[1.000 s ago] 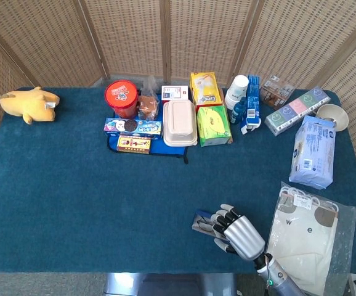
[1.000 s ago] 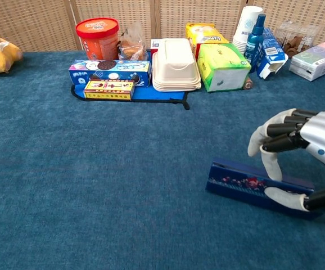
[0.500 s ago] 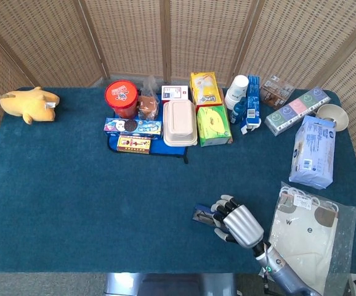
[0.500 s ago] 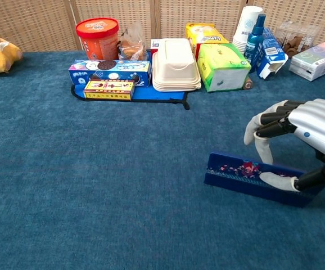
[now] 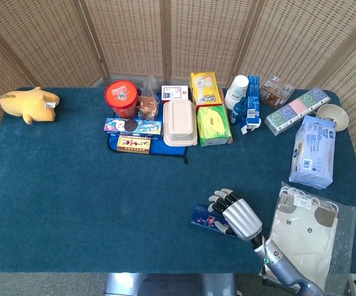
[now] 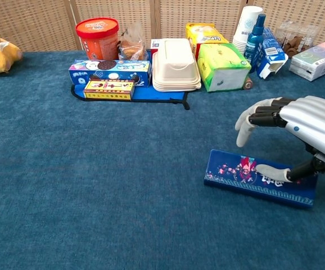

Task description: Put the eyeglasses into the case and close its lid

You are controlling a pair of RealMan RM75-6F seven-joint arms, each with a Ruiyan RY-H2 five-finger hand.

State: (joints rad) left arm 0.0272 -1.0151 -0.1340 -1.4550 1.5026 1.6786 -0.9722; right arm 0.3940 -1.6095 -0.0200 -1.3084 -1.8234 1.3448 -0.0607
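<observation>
A: Chest view first. Your right hand [image 6: 297,132] hovers over the dark blue rectangular eyeglass case with pink floral print [image 6: 258,179], near the front right of the blue felt table [image 6: 95,197]. The thumb lies on the lid's top; the other fingers are curled above the case w/o touching. So it presses, grips nothing.

B: And the lid?

A: Looks flat down, i.e. closed or nearly so. No eyeglasses visible anywhere, so I'd judge they're inside already, tho that can't be checked from here. What's left, prob: press the lid fully home, then let go.

B: Left hand?

A: Not in either view.

B: Any writing?

A: Little that's legible. In the head view the clear plastic bag holding a white garment [image 5: 307,237] shows a "W" and an "e". The red round tub [image 6: 98,35] and the green tissue box [image 6: 223,67] carry print, too small to read. Same for the long blue biscuit box [image 6: 109,69].
</observation>
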